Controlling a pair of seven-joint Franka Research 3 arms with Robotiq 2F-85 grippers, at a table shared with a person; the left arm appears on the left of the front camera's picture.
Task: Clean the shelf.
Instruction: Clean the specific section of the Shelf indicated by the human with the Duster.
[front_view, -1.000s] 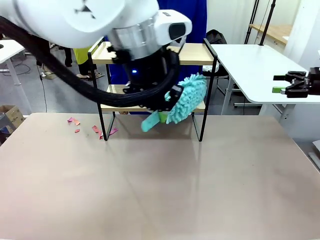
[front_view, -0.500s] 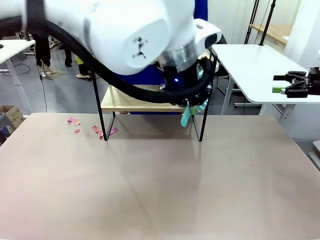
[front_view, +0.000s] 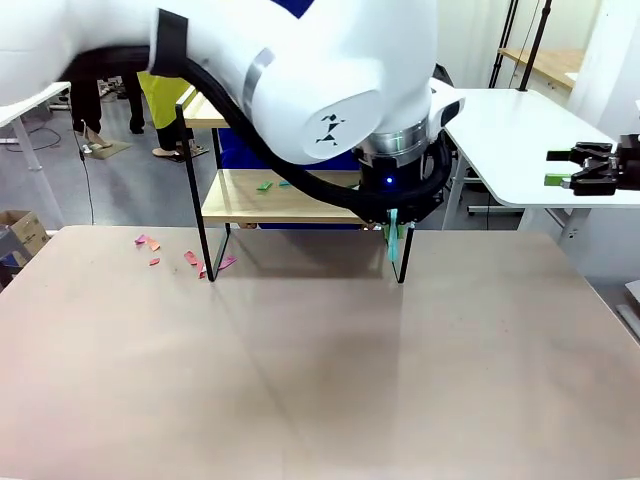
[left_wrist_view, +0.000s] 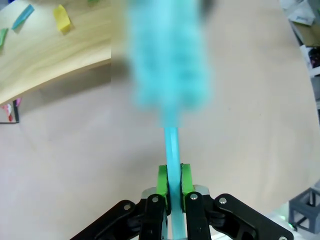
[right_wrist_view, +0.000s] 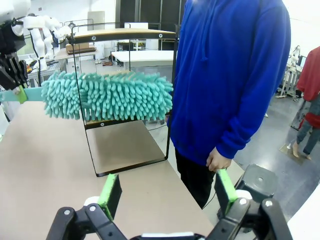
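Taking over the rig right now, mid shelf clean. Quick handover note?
Left gripper: shut on the teal duster handle, head near the shelf right end.
Right gripper: open, empty, off to the right.
Done: pink scraps lie on the table by the shelf's left leg, probably swept off.
Left: coloured scraps on the lower board.
Person stands close behind the shelf.

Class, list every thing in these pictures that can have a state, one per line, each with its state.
left gripper, shut on the duster's handle
duster, held level, head by the shelf
right gripper, open, empty
shelf, upright, paper scraps on its lower board
table, pink scraps lying near the shelf's leg
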